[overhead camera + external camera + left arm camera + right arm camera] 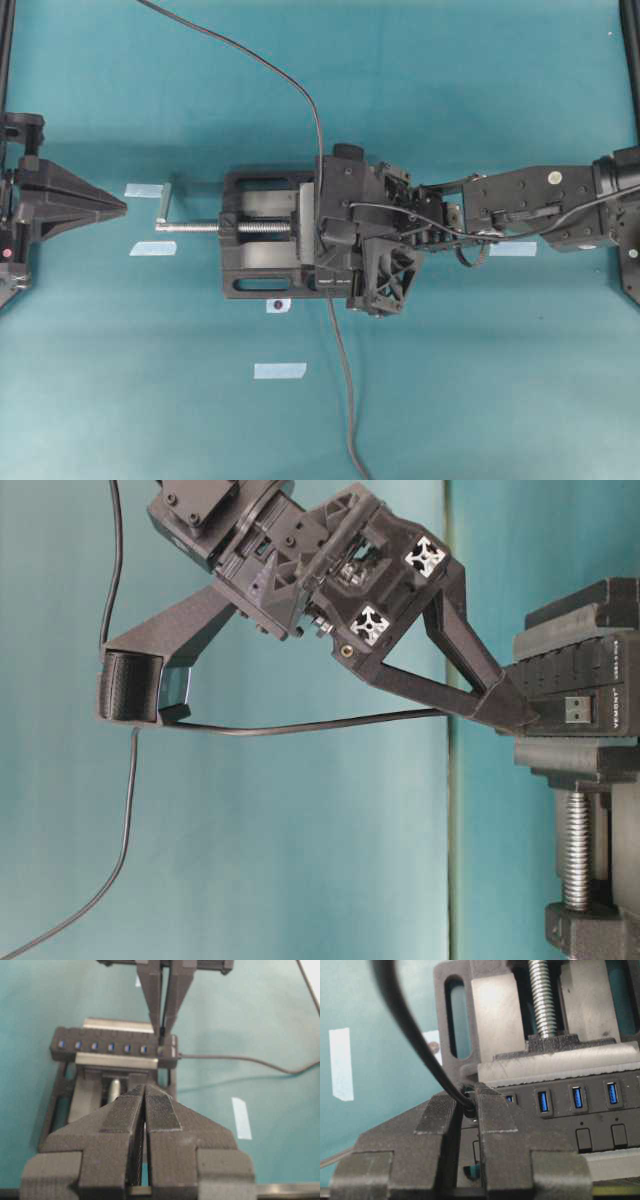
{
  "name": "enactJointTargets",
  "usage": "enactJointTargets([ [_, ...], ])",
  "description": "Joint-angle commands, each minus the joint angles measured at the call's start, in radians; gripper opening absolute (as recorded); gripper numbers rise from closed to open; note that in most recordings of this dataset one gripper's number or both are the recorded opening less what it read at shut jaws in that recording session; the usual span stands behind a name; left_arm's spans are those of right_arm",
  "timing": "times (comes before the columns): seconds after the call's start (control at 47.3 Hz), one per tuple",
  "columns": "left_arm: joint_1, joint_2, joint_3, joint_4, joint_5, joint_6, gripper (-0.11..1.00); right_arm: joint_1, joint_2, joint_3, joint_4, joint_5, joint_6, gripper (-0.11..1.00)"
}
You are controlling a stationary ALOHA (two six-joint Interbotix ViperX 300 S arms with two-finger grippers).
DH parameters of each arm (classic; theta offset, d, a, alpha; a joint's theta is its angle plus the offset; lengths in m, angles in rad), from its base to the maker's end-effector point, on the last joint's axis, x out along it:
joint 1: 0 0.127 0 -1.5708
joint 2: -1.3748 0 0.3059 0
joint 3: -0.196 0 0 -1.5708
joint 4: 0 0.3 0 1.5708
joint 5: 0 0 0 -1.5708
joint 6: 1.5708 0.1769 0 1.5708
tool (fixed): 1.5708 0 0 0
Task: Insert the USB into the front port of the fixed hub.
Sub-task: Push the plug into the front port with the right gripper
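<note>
My right gripper [468,1105] is shut on the USB [470,1108], a small black plug whose cable [410,1035] runs up and to the left. The plug sits at the end port of the fixed hub [590,1122], a black bar with blue ports clamped in the vise. The fingers hide how deep the plug sits. In the left wrist view the right fingers [152,1000] come down onto the hub's [102,1039] right end. The table-level view shows the fingertips [505,708] against the hub [570,675]. My left gripper [122,206] is shut and empty, far left of the vise.
The black bench vise [260,270] stands mid-table with its silver screw handle [190,227] pointing left. The cable [345,400] trails from the hub to the front edge and also up to the back edge. Several pale tape strips [279,370] lie on the teal table.
</note>
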Motion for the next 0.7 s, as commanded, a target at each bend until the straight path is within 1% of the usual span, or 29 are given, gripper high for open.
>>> enactJointTargets([
  [0.0,0.002,0.005,-0.011,0.002,-0.006,-0.002,0.0,0.003,-0.014,-0.015,0.002,-0.003,0.009,0.05],
  [0.676,0.002,0.005,-0.012,0.002,-0.006,-0.002,0.0,0.009,-0.006,-0.009,0.005,-0.006,0.011,0.05],
])
